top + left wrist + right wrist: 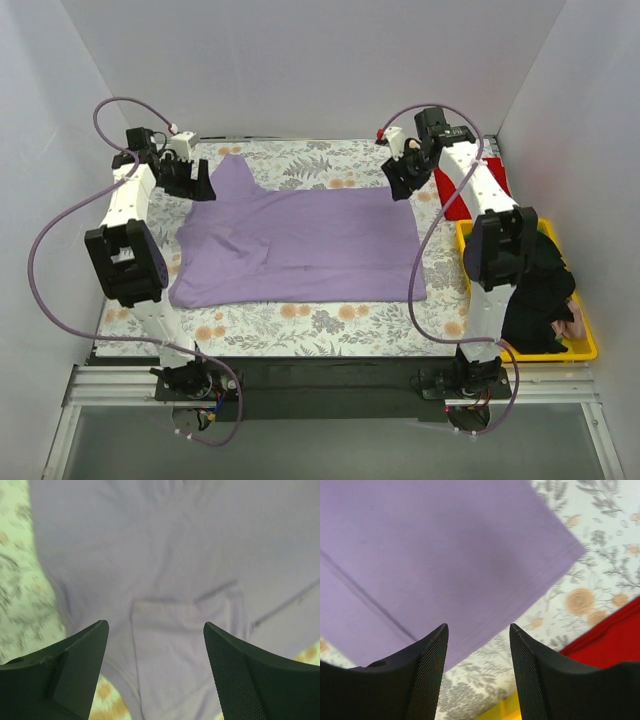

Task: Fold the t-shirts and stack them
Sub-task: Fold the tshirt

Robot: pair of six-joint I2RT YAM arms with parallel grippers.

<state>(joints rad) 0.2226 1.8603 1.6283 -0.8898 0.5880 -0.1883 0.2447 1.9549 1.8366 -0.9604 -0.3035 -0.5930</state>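
The lavender-purple t-shirt (pixel 300 245) lies spread flat on the floral cloth, a sleeve pointing to the far left. My left gripper (pixel 197 182) is open above its far left part, over the sleeve and a fold (pixel 175 630). My right gripper (pixel 404 178) is open above the shirt's far right corner (pixel 470 555), its jaws over the shirt's edge and the floral cloth. The bright red t-shirt (pixel 458 198) lies at the far right, mostly hidden behind my right arm; a corner of it also shows in the right wrist view (pixel 615 640).
The grey-and-orange floral cloth (pixel 300 320) covers the table. A yellow tray (pixel 585 345) at the right edge holds dark clothing (pixel 535 290). White walls close in the sides and back.
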